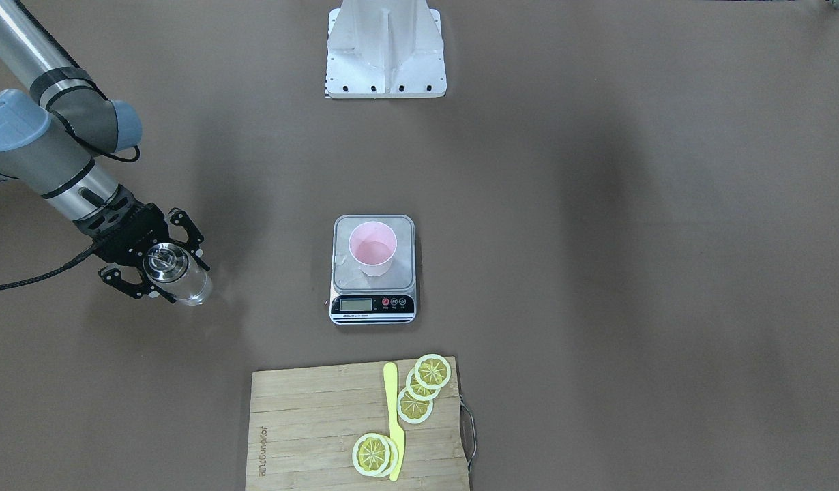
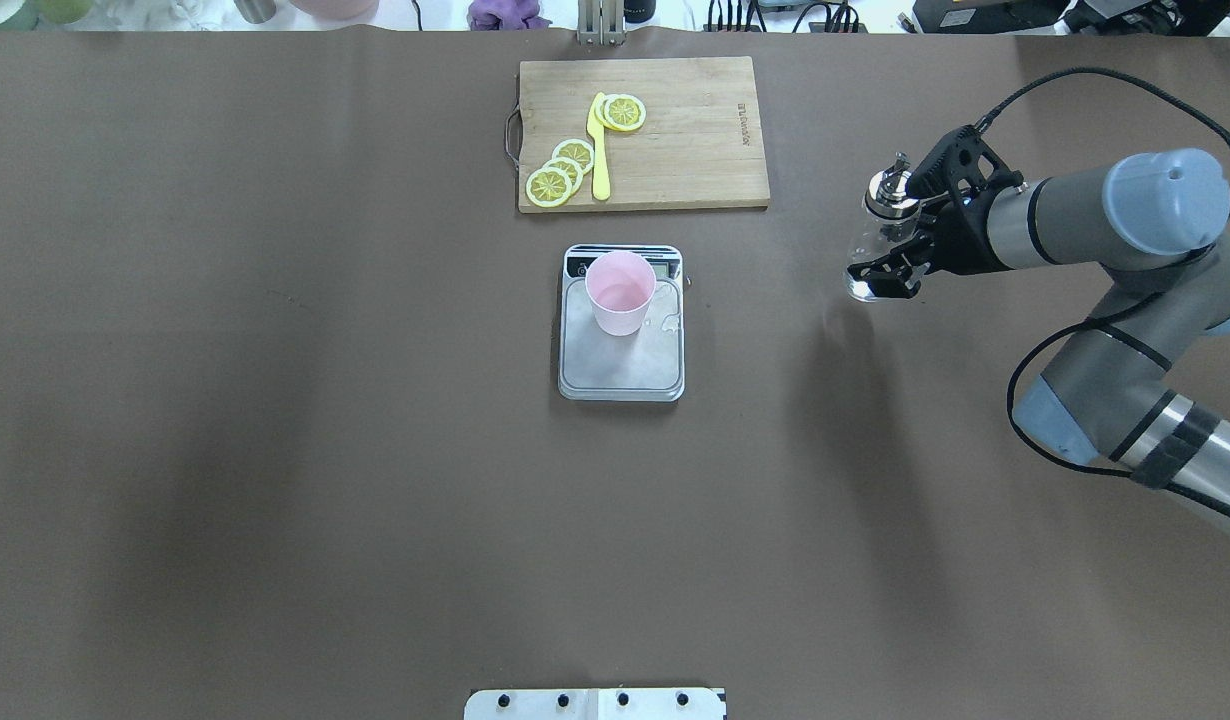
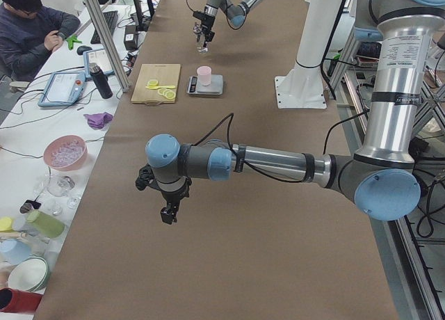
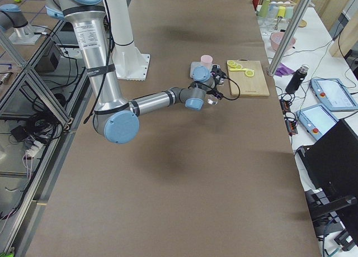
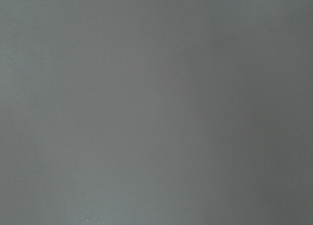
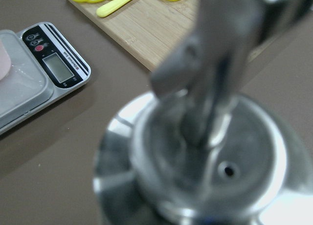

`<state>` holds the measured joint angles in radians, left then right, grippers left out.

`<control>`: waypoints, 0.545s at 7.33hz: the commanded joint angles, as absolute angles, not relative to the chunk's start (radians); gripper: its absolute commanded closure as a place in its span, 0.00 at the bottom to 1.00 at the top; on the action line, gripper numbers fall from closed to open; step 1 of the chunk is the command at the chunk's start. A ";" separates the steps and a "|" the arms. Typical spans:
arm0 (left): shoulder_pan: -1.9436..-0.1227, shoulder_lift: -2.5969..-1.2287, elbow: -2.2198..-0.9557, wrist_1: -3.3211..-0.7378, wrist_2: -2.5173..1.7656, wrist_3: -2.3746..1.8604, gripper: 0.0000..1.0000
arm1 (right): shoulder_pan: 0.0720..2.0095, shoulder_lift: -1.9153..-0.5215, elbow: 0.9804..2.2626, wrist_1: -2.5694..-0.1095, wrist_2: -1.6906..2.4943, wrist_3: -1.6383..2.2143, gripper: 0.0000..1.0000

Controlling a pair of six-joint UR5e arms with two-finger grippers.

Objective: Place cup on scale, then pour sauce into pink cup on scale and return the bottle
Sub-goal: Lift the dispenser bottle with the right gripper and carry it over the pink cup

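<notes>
The pale pink cup (image 1: 372, 247) (image 2: 621, 290) stands upright on the silver scale (image 1: 400, 274) (image 2: 620, 368) at the table's middle, with no sauce showing inside it. Well off to the robot's right, my right gripper (image 1: 177, 276) (image 2: 880, 238) is shut on the clear glass bottle (image 1: 187, 286) (image 2: 868, 250), gripping it below its metal spout cap (image 6: 205, 161). The bottle is close over the table; I cannot tell whether it touches. My left gripper (image 3: 167, 212) shows only in the exterior left view, far from the scale; open or shut, I cannot tell.
A wooden cutting board (image 1: 310, 429) (image 2: 695, 130) with lemon slices (image 1: 432, 372) and a yellow knife (image 1: 394, 423) lies beyond the scale. Only the pink cup stands on the scale's platform. The robot's white base (image 1: 385, 48) is behind it.
</notes>
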<state>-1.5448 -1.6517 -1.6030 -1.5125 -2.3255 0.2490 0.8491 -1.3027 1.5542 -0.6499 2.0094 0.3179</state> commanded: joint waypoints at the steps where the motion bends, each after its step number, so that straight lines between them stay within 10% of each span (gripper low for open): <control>1: -1.545 -1.651 -1.598 -1.513 -2.326 0.249 0.01 | 0.813 -1.286 1.612 -0.747 1.994 0.298 1.00; 4: -1.545 -1.643 -1.598 -1.513 -2.326 0.249 0.01 | 0.767 -1.238 1.652 -0.921 1.875 0.290 1.00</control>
<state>-1.5447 -1.6453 -1.5993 -1.5125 -2.3255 0.2485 0.7984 -1.2491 1.6269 -0.8528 1.9566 0.2954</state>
